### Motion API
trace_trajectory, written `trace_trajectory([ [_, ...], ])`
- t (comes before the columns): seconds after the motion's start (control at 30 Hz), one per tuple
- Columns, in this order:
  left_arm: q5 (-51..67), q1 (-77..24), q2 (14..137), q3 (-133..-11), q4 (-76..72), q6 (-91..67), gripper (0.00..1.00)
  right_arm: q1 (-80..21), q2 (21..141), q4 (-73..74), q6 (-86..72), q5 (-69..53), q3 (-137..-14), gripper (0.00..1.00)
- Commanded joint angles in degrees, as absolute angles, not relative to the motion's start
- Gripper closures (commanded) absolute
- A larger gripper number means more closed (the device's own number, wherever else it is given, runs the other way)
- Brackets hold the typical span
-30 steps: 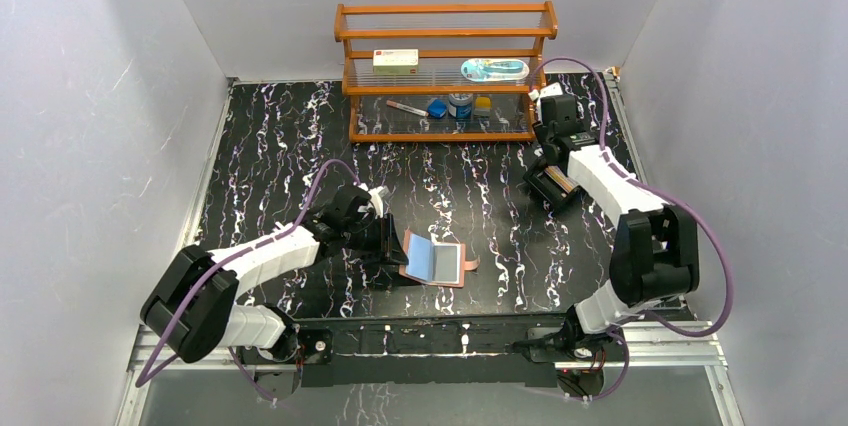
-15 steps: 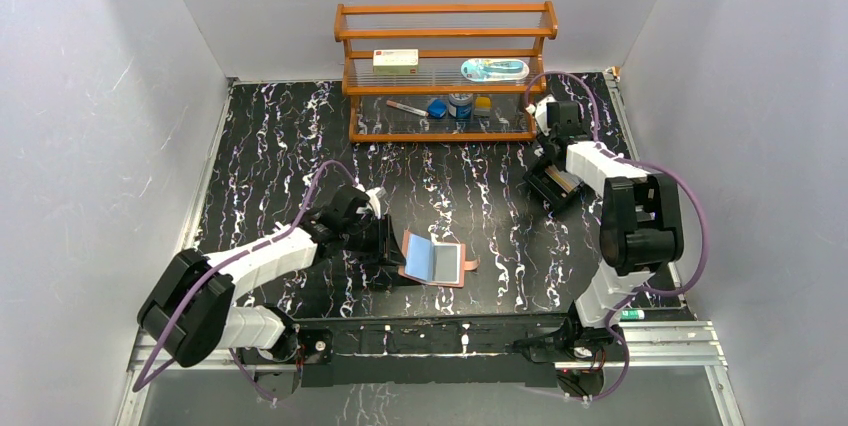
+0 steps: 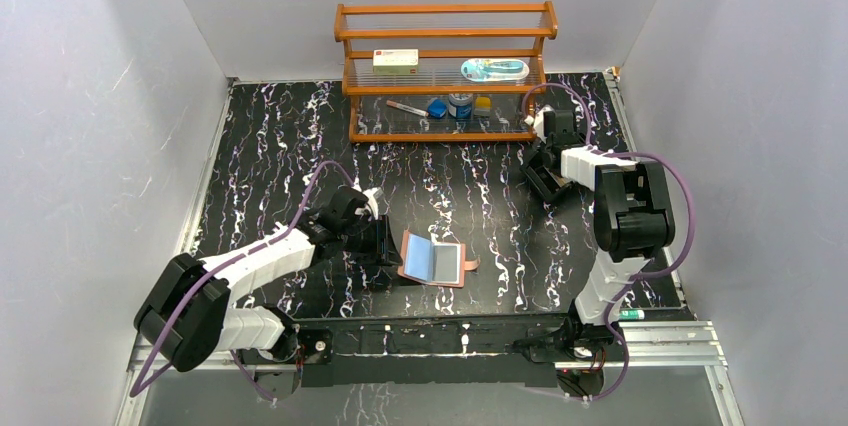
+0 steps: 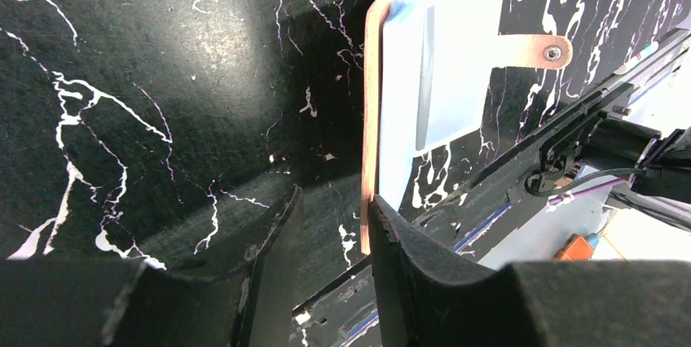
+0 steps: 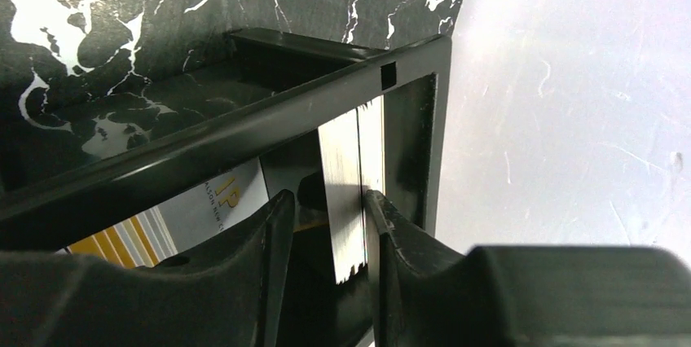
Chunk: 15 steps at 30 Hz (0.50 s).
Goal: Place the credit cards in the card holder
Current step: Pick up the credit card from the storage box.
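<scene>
The tan-pink card holder lies open on the table, bluish sleeves up, its left flap raised. In the left wrist view its tan edge stands just past my right fingertip and seems to touch it; the sleeves and snap tab lie beyond. My left gripper is open with nothing between the jaws. My right gripper is open, reaching into a black tray. A silver-grey credit card stands between its fingers, against the right one. A white card with orange-yellow stripes lies left of it.
A wooden shelf rack stands at the back with a white red-labelled box and small items. White walls enclose the table. The right arm's elbow is raised over the right side.
The right arm has folded back, its elbow moving toward the rear, and its gripper has shifted slightly toward the front at the tray. The left gripper has barely moved beside the wallet.
</scene>
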<state>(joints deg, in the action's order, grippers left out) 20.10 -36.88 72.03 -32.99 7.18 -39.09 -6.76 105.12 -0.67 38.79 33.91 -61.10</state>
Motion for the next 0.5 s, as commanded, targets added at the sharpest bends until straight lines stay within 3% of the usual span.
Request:
trace_trajectory([
  [0.0,19.70,-37.05,70.29,-33.67,8.87,-38.24,0.66,-6.34,103.14,-4.66,39.41,35.63,-60.74,0.57],
  [0.1,19.58,-37.00,70.13,-33.56,8.88,-38.43,0.65,-6.15,101.61,-4.10,39.14,35.60,-61.19,0.62],
  [0.33,19.95,-37.00,69.89,-33.77,8.92,-38.53,0.65,-5.63,100.11,-2.75,38.23,34.96,-61.95,0.63],
  [0.47,19.69,-37.02,69.80,-34.41,9.73,-38.30,0.64,-5.53,100.11,0.96,35.99,33.21,-63.75,0.75],
])
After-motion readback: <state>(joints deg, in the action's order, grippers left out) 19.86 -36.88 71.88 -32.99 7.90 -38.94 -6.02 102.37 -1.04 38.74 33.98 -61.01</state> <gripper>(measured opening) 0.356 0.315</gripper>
